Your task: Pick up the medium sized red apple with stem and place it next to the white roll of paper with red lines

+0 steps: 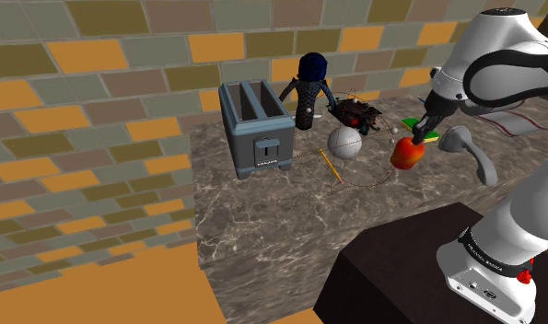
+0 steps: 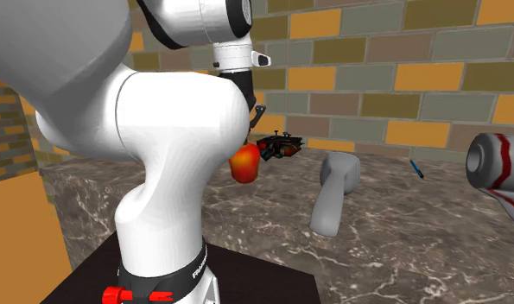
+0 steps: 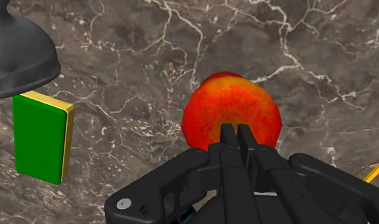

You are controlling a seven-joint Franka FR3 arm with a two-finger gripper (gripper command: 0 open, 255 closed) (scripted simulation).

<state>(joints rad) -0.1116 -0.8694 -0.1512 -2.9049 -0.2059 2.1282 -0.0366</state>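
While the gripper (image 3: pixel 237 132) is clamped on the apple (image 3: pixel 231 105), carry it level and slowly toward the paper roll (image 2: pixel 490 161).

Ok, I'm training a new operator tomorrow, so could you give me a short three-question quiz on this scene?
1. True or false: the claw is shut on the red apple.
2. How many slots does the toaster have on top? A one, B two, C four.
3. Fill in: the flat block near the apple is ____ with a yellow edge.
Key: 1 true; 2 B; 3 green.
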